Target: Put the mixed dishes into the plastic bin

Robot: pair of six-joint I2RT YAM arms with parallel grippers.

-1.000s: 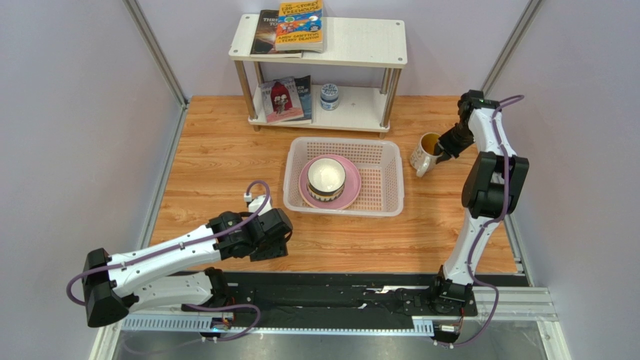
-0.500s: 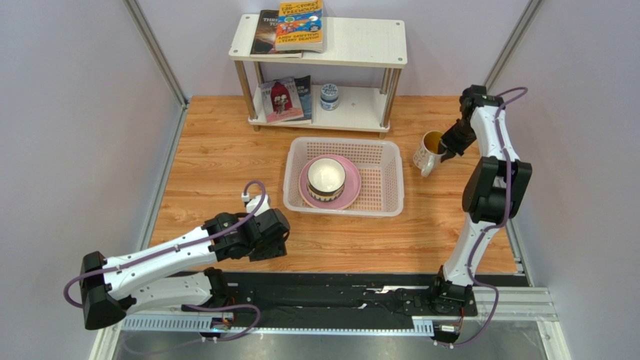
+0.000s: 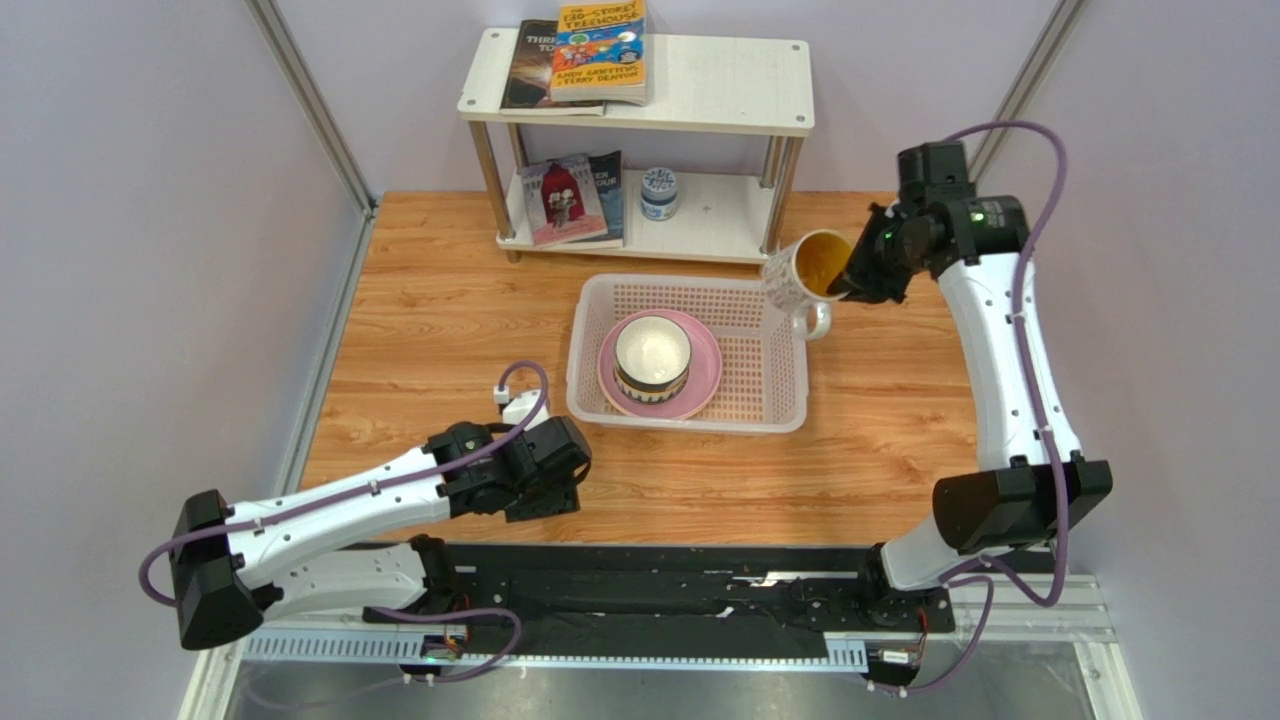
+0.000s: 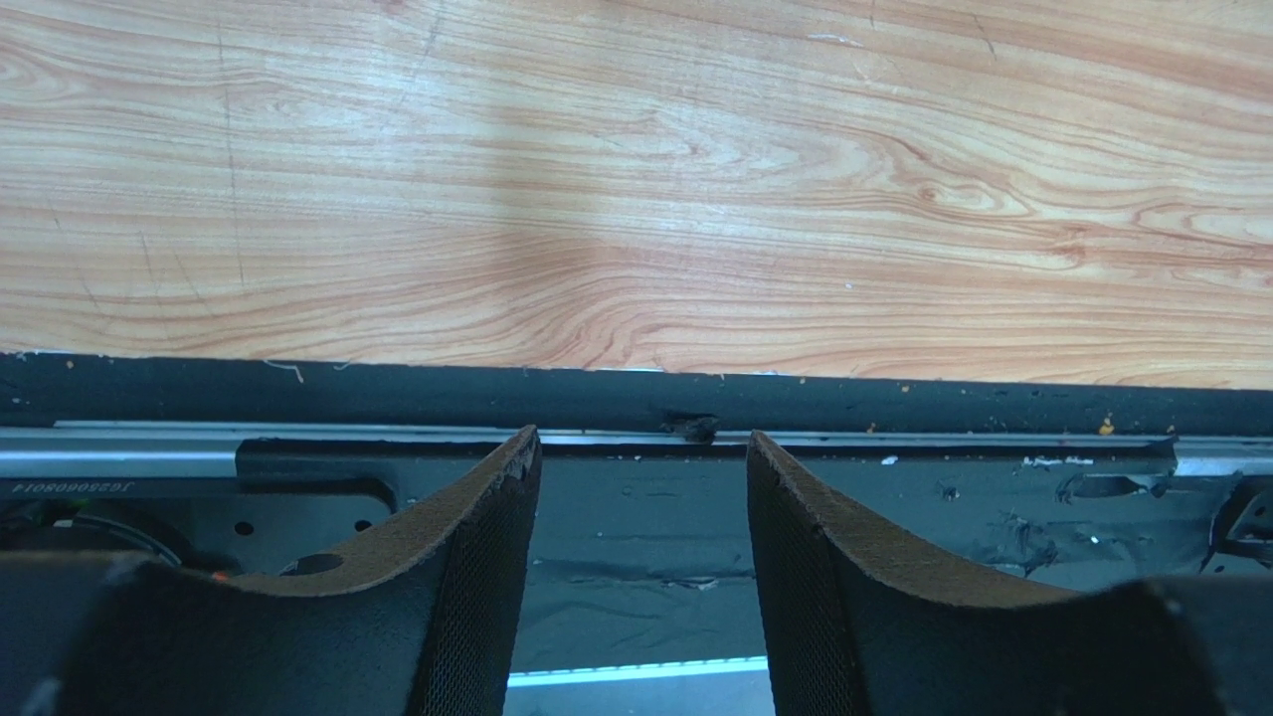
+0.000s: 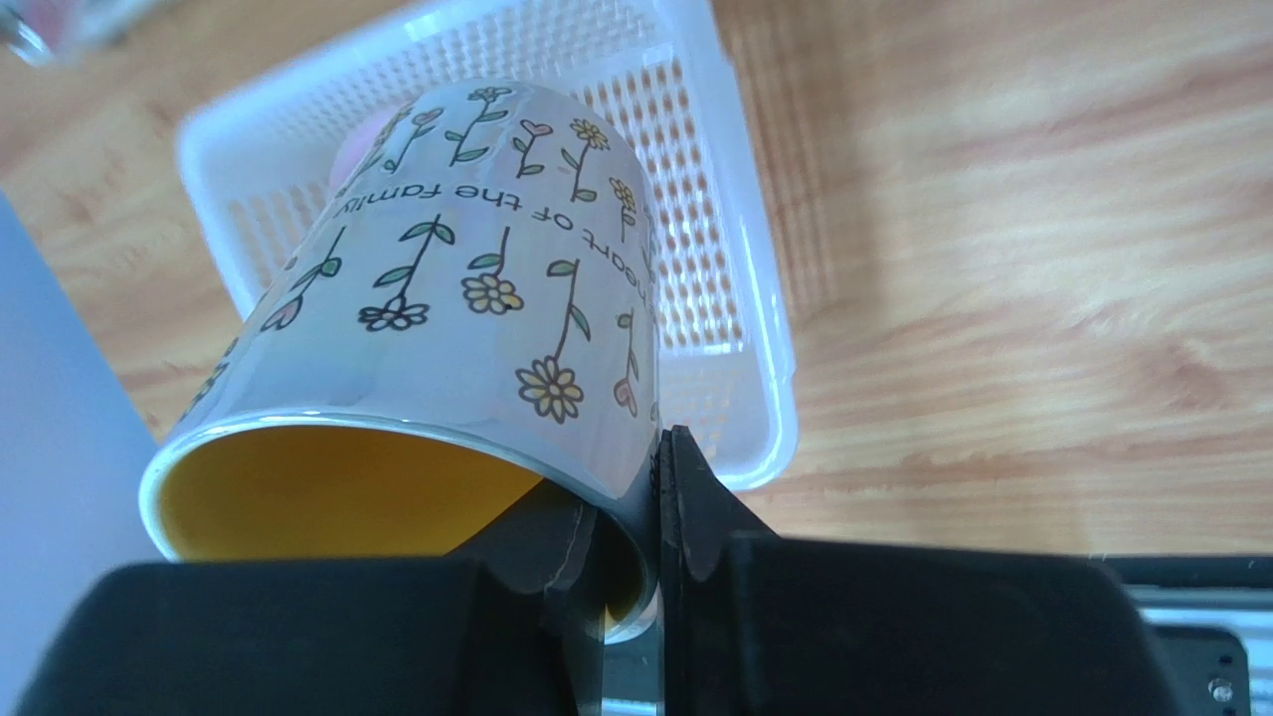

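My right gripper [image 3: 854, 285] is shut on the rim of the mug [image 3: 800, 276], white with flowers and yellow inside. It holds the mug tilted in the air over the right end of the plastic bin [image 3: 781, 360]. The right wrist view shows the mug [image 5: 448, 328] with one finger inside and one outside the rim, and the bin [image 5: 732, 343] below. In the bin a white patterned bowl [image 3: 654, 357] sits on the pink plate [image 3: 700, 378]. My left gripper [image 3: 553, 477] is open and empty near the table's front edge. The other dishes are not in view.
A white two-tier shelf [image 3: 751, 90] stands at the back with books and a small blue-white jar [image 3: 657, 192] on it. Walls close in left and right. The black base rail [image 4: 628, 400] lies under the left gripper.
My right arm has lifted the mug off the table at the right of the bin and carried it left, over the bin's right end. The left arm has hardly moved.
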